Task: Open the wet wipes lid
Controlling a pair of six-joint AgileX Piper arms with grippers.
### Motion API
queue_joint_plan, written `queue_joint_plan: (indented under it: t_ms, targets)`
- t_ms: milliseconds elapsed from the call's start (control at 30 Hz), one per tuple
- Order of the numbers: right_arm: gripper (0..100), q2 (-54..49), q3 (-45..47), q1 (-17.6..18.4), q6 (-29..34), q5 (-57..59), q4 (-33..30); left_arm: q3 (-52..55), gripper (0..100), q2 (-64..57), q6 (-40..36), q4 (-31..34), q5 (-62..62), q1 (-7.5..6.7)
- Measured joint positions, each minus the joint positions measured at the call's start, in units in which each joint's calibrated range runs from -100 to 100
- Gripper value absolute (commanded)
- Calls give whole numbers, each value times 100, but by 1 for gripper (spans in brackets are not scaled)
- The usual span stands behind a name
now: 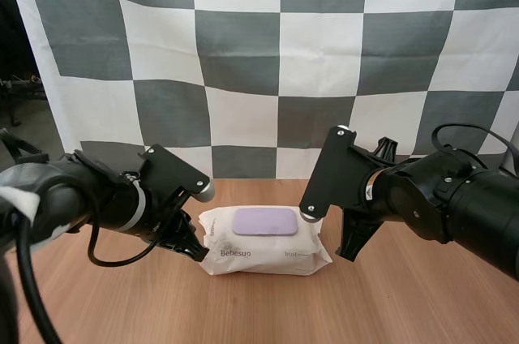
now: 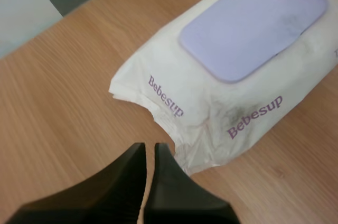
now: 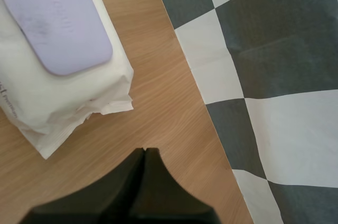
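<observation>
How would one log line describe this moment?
lid: closed | pack of wet wipes: on table | left gripper: slightly open, at pack's corner | right gripper: shut, beside pack

surface: counter (image 1: 268, 311) was light-brown wood with fine grain | light: even, soft | shadows: faint

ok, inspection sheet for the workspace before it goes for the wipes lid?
surface: wooden table, plain wood grain, no spills seen.
job's things: wet wipes pack lies flat between the two arms; its purple lid faces up and is closed flat.
clutter: nothing seen.
grippers: left gripper slightly open, holding nothing, at the pack's crumpled end; contact cannot be told. right gripper shut, holding nothing, over wood beside the pack's other end, apart from it.
cables: nothing seen across the pack or lid.
surroundings: checkered cloth behind the table.
</observation>
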Motion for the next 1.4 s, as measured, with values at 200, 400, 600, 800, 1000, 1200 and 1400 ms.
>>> queue_joint_plan:
  t_ms: [200, 400, 600, 800, 1000, 1200, 1400]
  targets:
    - [0, 0, 0, 0, 0, -188, 0, 0, 67, 492, 219, -99, 392, 91]
    - [2, 0, 0, 0, 0, -139, 0, 0, 67, 492, 668, -771, 530, 91]
    - [8, 0, 0, 0, 0, -139, 12, 0, 68, 506, 1080, -1170, 551, 91]
    - [8, 0, 0, 0, 25, -139, 73, 0, 75, 947, 1204, -1367, 565, 91]
    - [8, 0, 0, 0, 25, -103, 168, 0, 75, 1594, 1655, -1777, 706, 97]
    - [8, 0, 0, 0, 25, -64, 181, 0, 75, 1616, 1954, -2013, 881, 97]
    - [8, 0, 0, 0, 25, -64, 181, 0, 75, 1616, 2090, -2063, 1609, 97]
